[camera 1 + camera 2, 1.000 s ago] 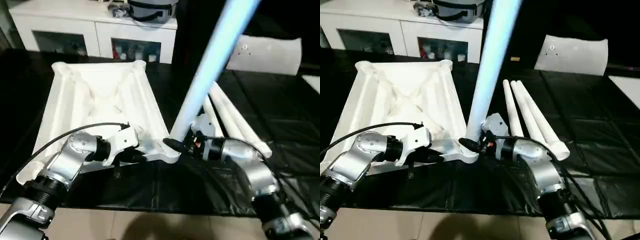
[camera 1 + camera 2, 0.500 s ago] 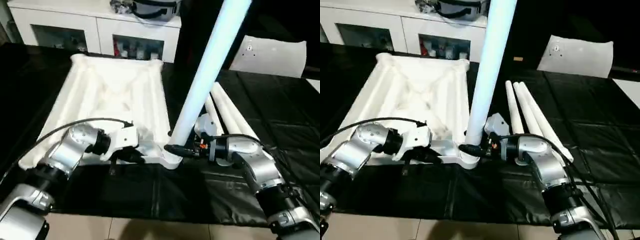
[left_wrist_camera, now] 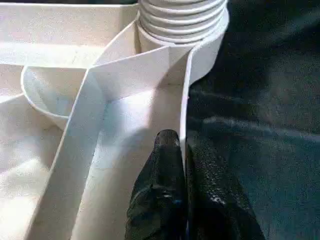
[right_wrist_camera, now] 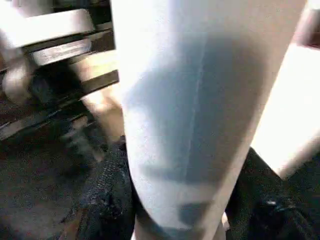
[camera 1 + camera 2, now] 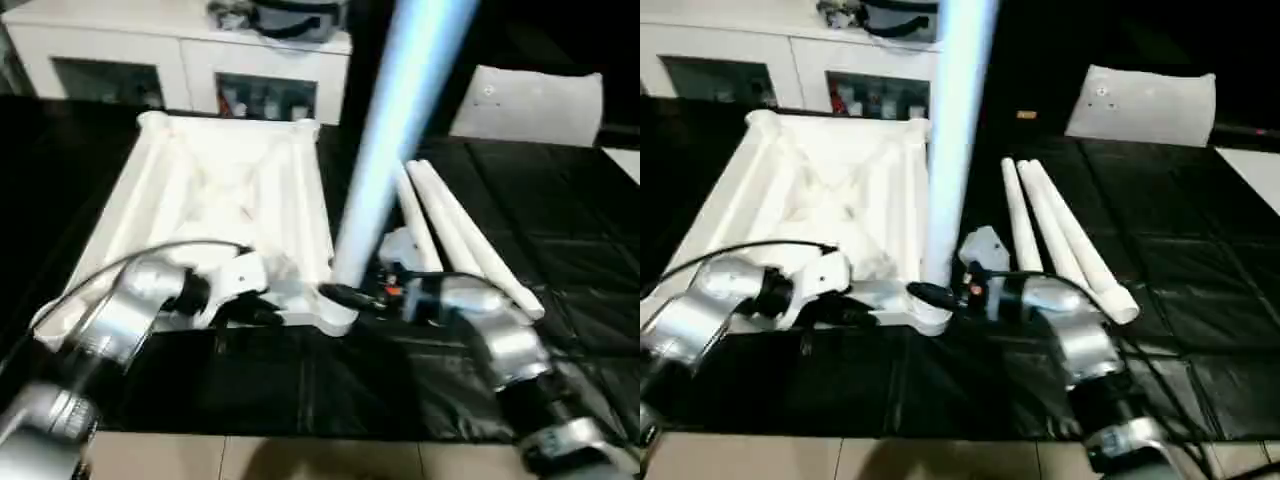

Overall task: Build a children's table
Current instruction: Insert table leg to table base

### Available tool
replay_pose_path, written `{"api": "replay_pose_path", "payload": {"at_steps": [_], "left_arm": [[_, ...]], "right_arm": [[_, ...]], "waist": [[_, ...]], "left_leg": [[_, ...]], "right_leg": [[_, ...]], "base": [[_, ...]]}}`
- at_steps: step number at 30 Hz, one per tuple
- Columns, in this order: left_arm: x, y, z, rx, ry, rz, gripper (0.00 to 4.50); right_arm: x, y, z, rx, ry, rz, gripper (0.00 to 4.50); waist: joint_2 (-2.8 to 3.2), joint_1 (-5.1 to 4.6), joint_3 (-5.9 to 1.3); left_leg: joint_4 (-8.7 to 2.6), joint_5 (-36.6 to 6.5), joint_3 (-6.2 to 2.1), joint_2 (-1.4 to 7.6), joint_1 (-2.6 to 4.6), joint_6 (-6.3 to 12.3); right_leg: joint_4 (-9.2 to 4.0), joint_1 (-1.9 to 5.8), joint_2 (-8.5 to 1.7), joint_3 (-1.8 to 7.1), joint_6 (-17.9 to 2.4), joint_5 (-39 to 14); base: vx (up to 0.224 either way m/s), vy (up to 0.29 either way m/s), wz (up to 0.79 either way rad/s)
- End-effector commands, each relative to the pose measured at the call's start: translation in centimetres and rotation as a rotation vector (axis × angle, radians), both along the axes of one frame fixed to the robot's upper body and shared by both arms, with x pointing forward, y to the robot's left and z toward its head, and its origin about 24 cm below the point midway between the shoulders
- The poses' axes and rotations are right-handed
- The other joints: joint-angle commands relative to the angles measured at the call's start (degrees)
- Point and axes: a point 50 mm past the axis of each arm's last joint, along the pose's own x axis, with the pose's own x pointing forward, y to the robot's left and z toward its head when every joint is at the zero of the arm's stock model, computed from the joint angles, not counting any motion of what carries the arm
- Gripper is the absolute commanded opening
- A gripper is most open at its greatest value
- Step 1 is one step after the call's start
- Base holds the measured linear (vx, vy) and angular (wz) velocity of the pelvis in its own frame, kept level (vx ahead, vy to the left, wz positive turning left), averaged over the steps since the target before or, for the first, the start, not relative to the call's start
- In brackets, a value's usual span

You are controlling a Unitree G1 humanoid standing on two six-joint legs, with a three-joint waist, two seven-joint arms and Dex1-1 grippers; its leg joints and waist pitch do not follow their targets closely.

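Standing in right tool (image 5: 940, 296) (upright): leg (image 5: 958, 120).

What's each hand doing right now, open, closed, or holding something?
Left hand: closed on the tabletop rim.
Right hand: closed around the upright leg.

The head's two eyes looked forward and down, sharing the white ribbed plastic tabletop (image 5: 225, 200). Each wrist camera sat close, the left facing the tabletop's rim, the right the upright white tapered leg (image 4: 200, 100).

Head views soft, motion-blurred; forearms smeared. Dim room, black worktop (image 5: 560, 230) swallows light. White tabletop (image 5: 225, 200) overexposed, ribs washed out. Upright leg (image 5: 395, 130) bluish cast. Right wrist view blurred, close leg unfocused.
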Motion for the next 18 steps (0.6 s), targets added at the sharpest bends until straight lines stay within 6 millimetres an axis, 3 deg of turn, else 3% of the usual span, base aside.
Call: {"api": "replay_pose_path", "payload": {"at_steps": [1, 2, 3, 4, 5, 6, 7, 8, 9, 11, 12, 15, 18], "left_arm": [[-0.8, -1.2, 1.7, -0.128, -0.047, 0.122, 0.00], [-1.3, -1.8, 1.7, -0.150, -0.046, 0.160, 0.00], [-1.3, -1.8, 1.7, -0.150, -0.046, 0.160, 0.00], [-1.7, -2.5, 1.7, -0.173, -0.044, 0.189, 0.00], [-1.7, -2.6, 1.7, -0.177, -0.043, 0.196, 0.00], [-2.1, -3.8, 1.8, -0.207, -0.049, 0.239, 0.00], [-2.1, -3.8, 1.8, -0.207, -0.049, 0.239, 0.00], [-2.2, -4.9, 1.9, -0.223, -0.053, 0.248, 0.00], [-2.2, -4.9, 1.9, -0.223, -0.053, 0.248, 0.00], [-2.1, -6.7, 2.2, -0.254, -0.065, 0.280, 0.00], [-2.1, -6.7, 2.2, -0.254, -0.065, 0.280, 0.00], [-1.5, -6.9, 2.3, -0.239, -0.089, 0.335, 0.00], [-0.7, -6.3, 2.6, -0.205, -0.124, 0.385, 0.00]], "right_arm": [[-0.6, -0.9, -4.5, -0.153, 0.171, -0.138, 1.90], [-0.4, -0.6, -4.6, -0.151, 0.173, -0.167, 1.90], [-0.4, -0.6, -4.6, -0.151, 0.173, -0.167, 1.90], [-0.1, -0.3, -4.6, -0.153, 0.172, -0.191, 1.90], [-0.1, -0.3, -4.6, -0.153, 0.171, -0.197, 1.90], [0.4, 0.2, -4.6, -0.157, 0.170, -0.241, 1.90], [0.4, 0.2, -4.6, -0.157, 0.170, -0.241, 1.90], [0.7, 0.7, -4.5, -0.158, 0.170, -0.271, 1.90], [0.7, 0.7, -4.5, -0.158, 0.170, -0.271, 1.90], [1.3, 1.7, -4.3, -0.159, 0.172, -0.311, 1.90], [1.3, 1.7, -4.3, -0.159, 0.172, -0.311, 1.90], [1.5, 2.4, -4.2, -0.142, 0.190, -0.331, 1.90], [1.5, 2.6, -4.3, -0.139, 0.190, -0.346, 1.90]], "waist": [[0.81, -0.21, -1.24], [0.91, -0.35, -1.09], [0.40, -0.53, -1.08], [0.43, -0.43, -0.99], [0.43, -0.43, -0.99], [-0.28, -0.41, -0.70], [0.03, -0.39, -0.77], [-0.42, -0.37, -0.72], [-0.27, -0.44, -0.68], [-0.56, -0.67, -0.43], [-0.36, -0.50, -0.63], [-0.69, -0.53, -1.00], [-0.50, -0.30, -1.17]], "left_leg": [[-4.99, -20.7, -1.35, 1.71, -1.06, 0.14], [-4.98, -21.0, -1.34, 1.57, -1.05, 0.54], [-4.82, -21.3, -1.07, 1.68, -0.72, 0.65], [-4.18, -22.6, -0.74, 1.26, 0.23, 1.29], [-4.18, -22.6, -0.74, 1.26, 0.23, 1.29], [-4.44, -21.9, -0.76, 1.06, -0.28, 1.91], [-4.48, -21.5, -0.87, 1.05, -0.35, 1.82], [-4.46, -21.2, -0.83, 1.04, -0.46, 1.98], [-4.51, -21.0, -0.81, 1.08, -0.54, 2.02], [-4.49, -21.4, -0.88, 0.98, -0.55, 1.87], [-4.43, -21.3, -0.89, 0.91, -0.42, 1.80], [-4.75, -19.2, -0.70, 1.13, -0.75, 2.44], [-4.87, -15.3, -0.38, 1.38, -1.19, 3.06]], "right_leg": [[-6.17, 1.60, -5.58, 2.90, -6.1, -34.7], [-6.40, 1.40, -5.36, 2.82, -5.8, -35.2], [-6.52, 1.11, -5.27, 2.91, -5.9, -35.4], [-7.08, 0.21, -5.07, 3.02, -5.1, -37.8], [-7.08, 0.21, -5.07, 3.02, -5.1, -37.8], [-7.41, 0.29, -4.80, 2.85, -3.9, -38.5], [-7.28, 0.44, -4.89, 2.80, -3.5, -38.5], [-7.30, 0.43, -4.90, 2.82, -3.1, -38.5], [-7.14, 0.38, -4.93, 2.91, -3.1, -38.3], [-7.29, 0.13, -4.89, 2.70, -2.3, -39.6], [-7.46, 0.20, -4.97, 2.76, -1.8, -39.1], [-7.02, 0.55, -4.80, 2.91, -2.7, -34.1], [-6.30, 0.94, -4.79, 3.30, -4.8, -26.7]], "base": [[0.000, 0.000, 0.00], [0.000, 0.000, 0.00], [0.000, 0.000, 0.00], [0.000, 0.000, 0.00], [0.000, 0.000, 0.00], [0.000, 0.000, 0.00], [0.000, 0.000, 0.00], [0.000, 0.000, 0.00], [0.000, 0.000, 0.00], [0.000, 0.000, 0.00], [0.000, 0.000, 0.00], [0.000, 0.000, 0.00], [0.000, 0.000, 0.00]]}}
